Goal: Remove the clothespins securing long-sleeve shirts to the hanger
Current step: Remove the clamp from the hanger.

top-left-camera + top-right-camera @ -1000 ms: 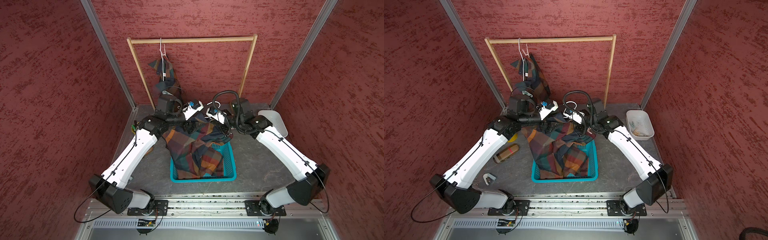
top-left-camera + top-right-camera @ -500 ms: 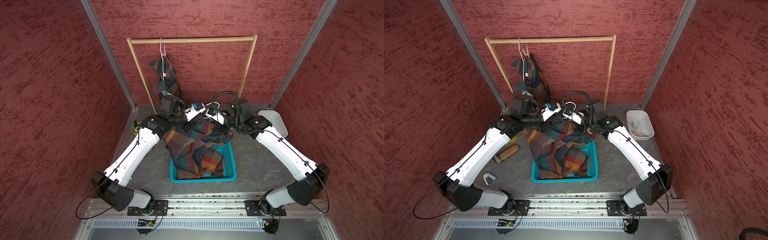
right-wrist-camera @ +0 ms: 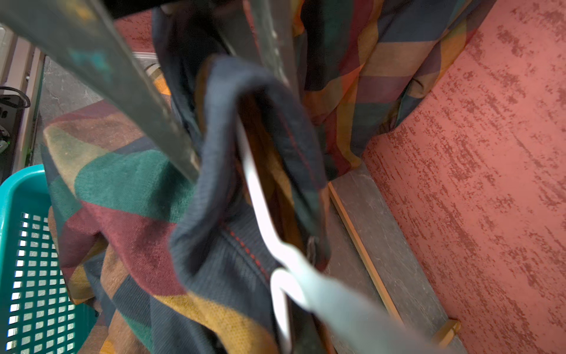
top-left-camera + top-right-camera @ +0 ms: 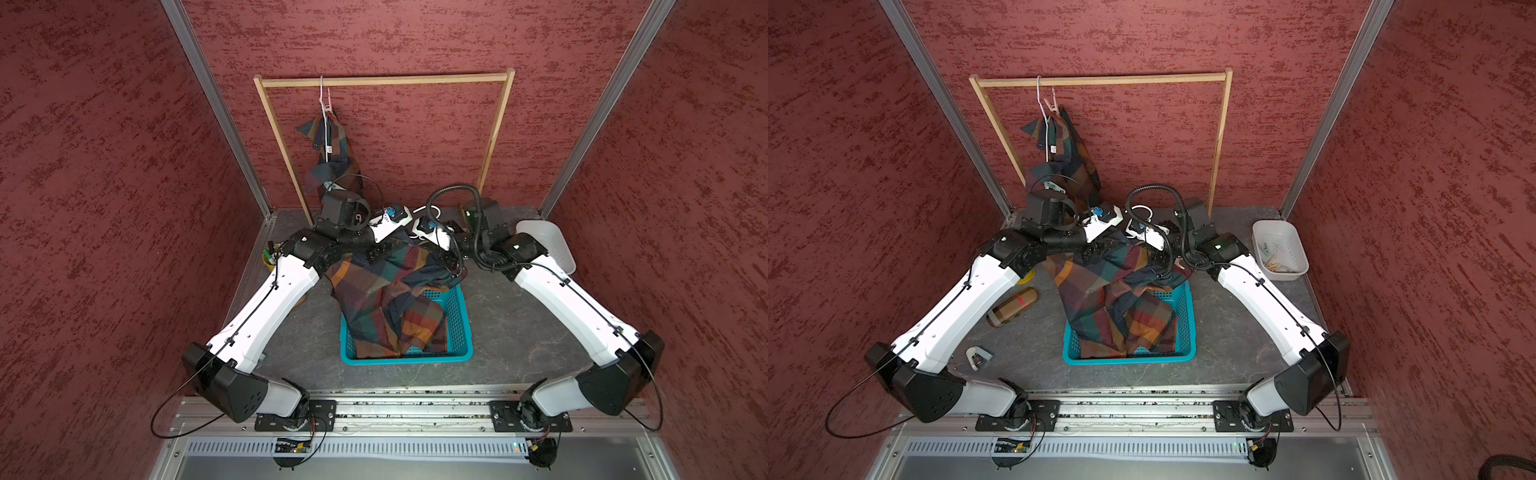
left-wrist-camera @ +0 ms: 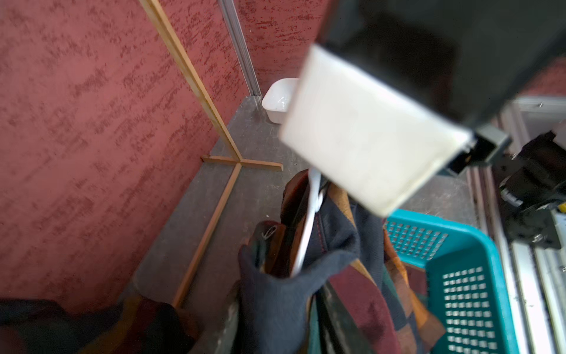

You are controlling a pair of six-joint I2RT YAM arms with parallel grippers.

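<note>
Your right gripper (image 4: 415, 224) clamps the hanger (image 3: 260, 208) so its shirt (image 4: 386, 291) hangs over the far end of the basket (image 4: 407, 357) for your left gripper (image 4: 405, 217), whose jaws I can't read.

The plaid woven-cloth shirt (image 4: 386, 291) looks matt and coarse, the teal perforated plastic basket (image 4: 459, 328) smooth, faintly glossy — the grey mottled counter (image 4: 519, 332) dull — the pale wooden rail (image 4: 386, 80) matt.

In both top views the ends of the left arm (image 4: 270, 307) and right arm (image 4: 582, 299) cannot be made out against the dark shirt (image 4: 386, 286). The pegs (image 4: 1277, 259) in the white tub (image 4: 1280, 224) are too small to be counted. In the left wrist view a white block (image 5: 367, 138) is blurred beyond naming.
</note>
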